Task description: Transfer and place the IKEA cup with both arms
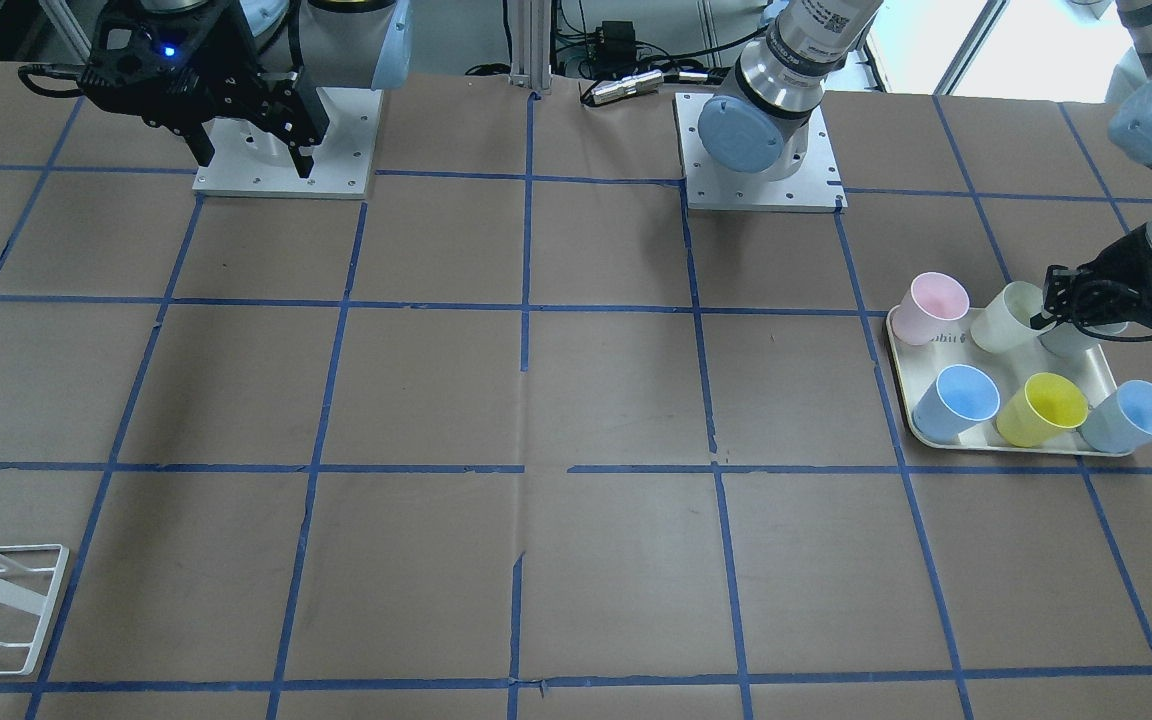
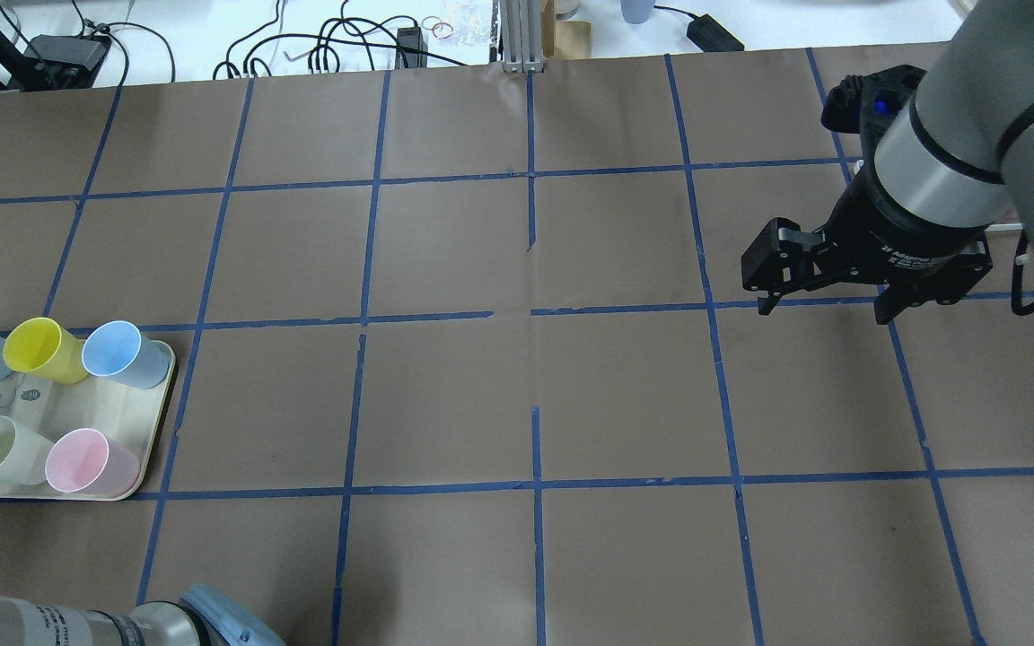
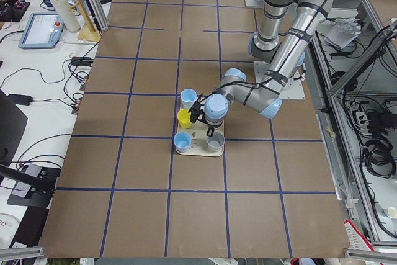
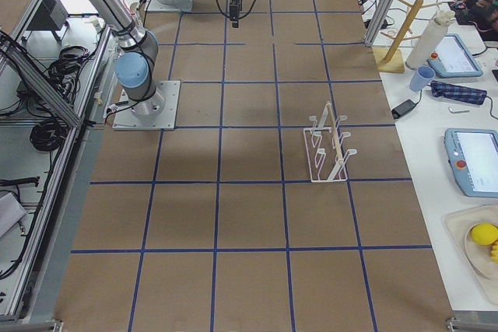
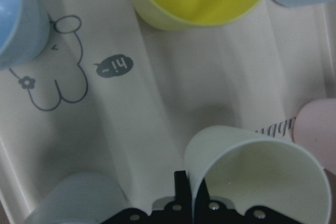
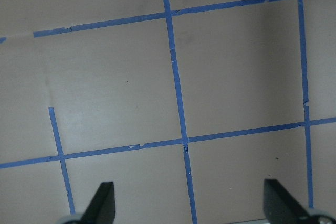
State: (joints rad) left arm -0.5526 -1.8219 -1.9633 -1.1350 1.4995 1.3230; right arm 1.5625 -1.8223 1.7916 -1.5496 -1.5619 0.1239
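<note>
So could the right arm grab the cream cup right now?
Probably not: the right gripper hovers over bare table, at the opposite end from the tray, and the left gripper is at the rim of the cream cup.

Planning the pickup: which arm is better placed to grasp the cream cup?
Left. The left gripper is at the cream cup on the tray; the right gripper hangs open far away.

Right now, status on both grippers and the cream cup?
Left gripper at rim of the IKEA cup, on the tray; grip unconfirmed. Right gripper open, over the table. Pink cup and grey cup close beside it.
</note>
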